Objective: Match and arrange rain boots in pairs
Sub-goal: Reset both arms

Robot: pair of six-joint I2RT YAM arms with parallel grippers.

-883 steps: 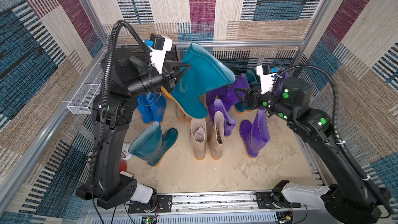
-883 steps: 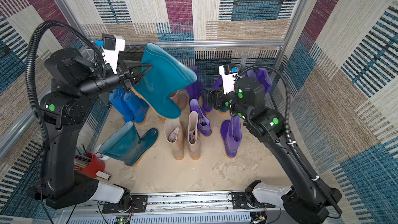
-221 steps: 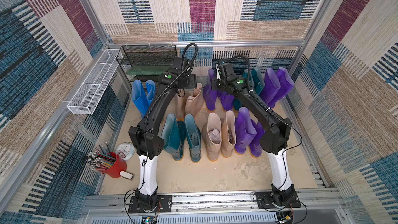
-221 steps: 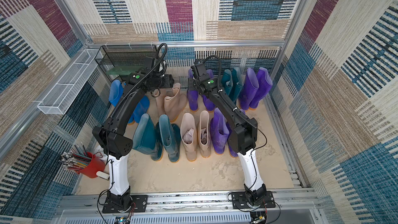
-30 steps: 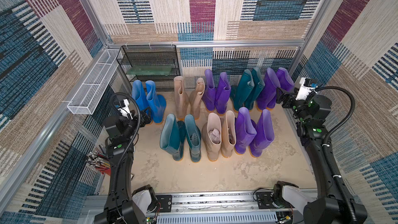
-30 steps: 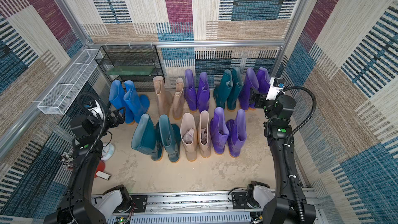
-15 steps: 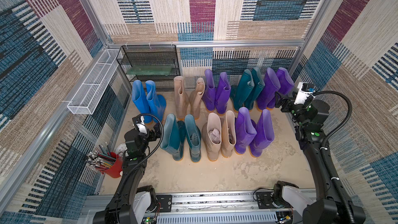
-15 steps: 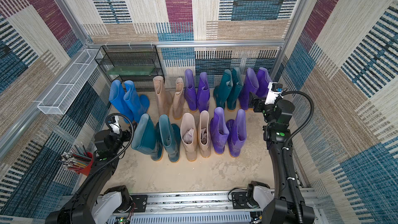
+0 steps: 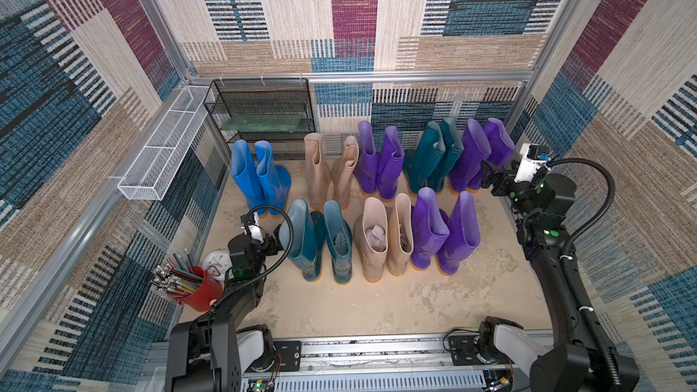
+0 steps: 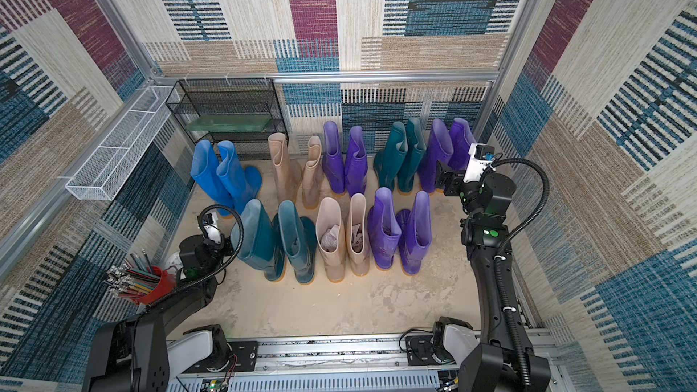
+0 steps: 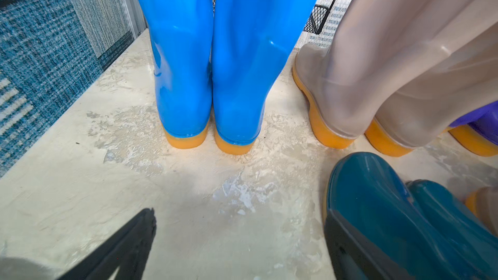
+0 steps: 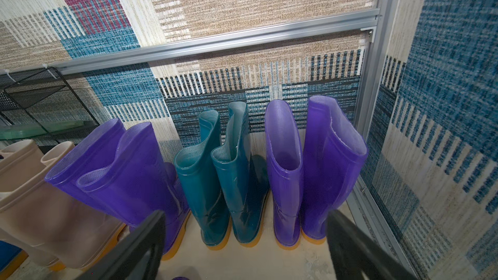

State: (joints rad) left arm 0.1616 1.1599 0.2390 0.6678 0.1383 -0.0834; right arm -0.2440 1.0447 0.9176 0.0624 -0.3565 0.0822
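The rain boots stand upright in two rows of matched pairs in both top views. At the back are a blue pair (image 9: 260,179), a beige pair (image 9: 332,171), a purple pair (image 9: 381,164), a teal pair (image 9: 433,160) and another purple pair (image 9: 482,156). In front are teal (image 9: 320,243), beige (image 9: 388,239) and purple (image 9: 445,231) pairs. My left gripper (image 9: 273,243) (image 11: 239,238) is low beside the front teal pair, open and empty, facing the blue heels (image 11: 210,119). My right gripper (image 9: 490,179) (image 12: 245,238) hovers open and empty by the back-right purple pair (image 12: 310,173).
A black wire rack (image 9: 264,122) stands at the back left, with a white wire basket (image 9: 166,148) on the left wall. A red cup of pencils (image 9: 200,288) and a small white clock (image 9: 218,260) sit by the left arm. The arms' metal rail (image 9: 358,352) runs along the front.
My left arm has dropped lower and swung in towards the front teal pair. My right arm has moved out towards the right wall and lower. No boot has moved in the last second.
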